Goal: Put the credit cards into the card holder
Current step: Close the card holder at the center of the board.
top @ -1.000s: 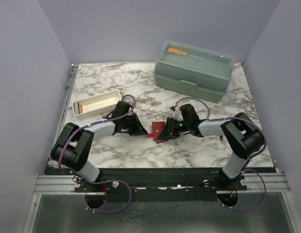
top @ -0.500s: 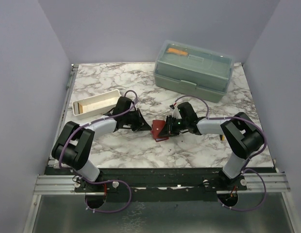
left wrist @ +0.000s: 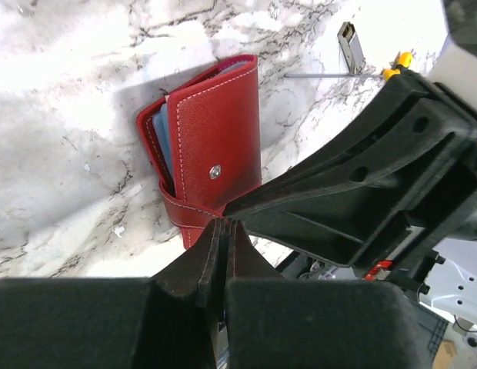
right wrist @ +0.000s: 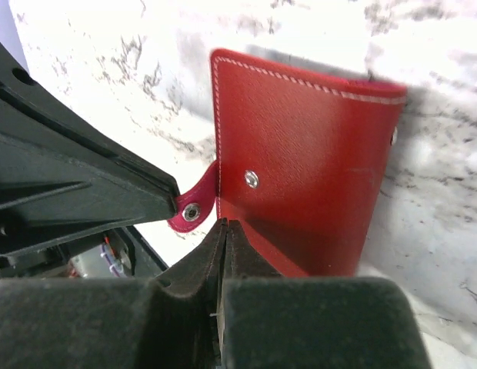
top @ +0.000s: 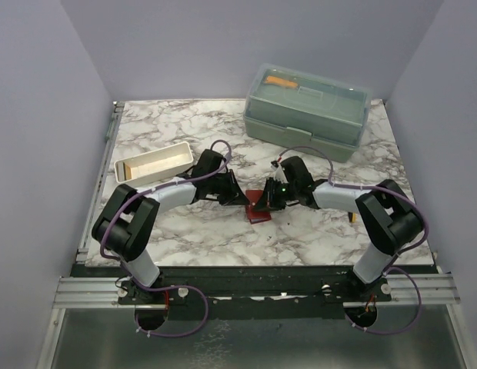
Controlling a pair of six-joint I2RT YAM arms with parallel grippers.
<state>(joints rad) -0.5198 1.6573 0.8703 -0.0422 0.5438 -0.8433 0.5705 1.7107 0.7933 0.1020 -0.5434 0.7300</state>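
The card holder [top: 258, 212] is a dark-red wallet, folded shut on the marble table [top: 192, 123] between my two grippers. In the left wrist view the card holder [left wrist: 215, 138] shows pale blue edges [left wrist: 163, 142] inside its fold; I cannot tell whether these are credit cards. No loose credit cards are in view. Its snap strap [right wrist: 191, 210] sticks out unfastened. My left gripper [left wrist: 225, 224] is shut on the strap end. My right gripper [right wrist: 225, 223] is shut and empty, its tips at the card holder's [right wrist: 300, 161] near edge.
A long white tray [top: 152, 164] with a tan piece at its left end sits at the left. A pale-green lidded box [top: 308, 111] stands at the back right. A small yellow-tipped tool [left wrist: 392, 73] and a metal clip [left wrist: 348, 44] lie beyond the right arm.
My left gripper has moved right, up to the card holder. My right gripper has closed from partly open. The card holder has shifted slightly right and now lies flatter.
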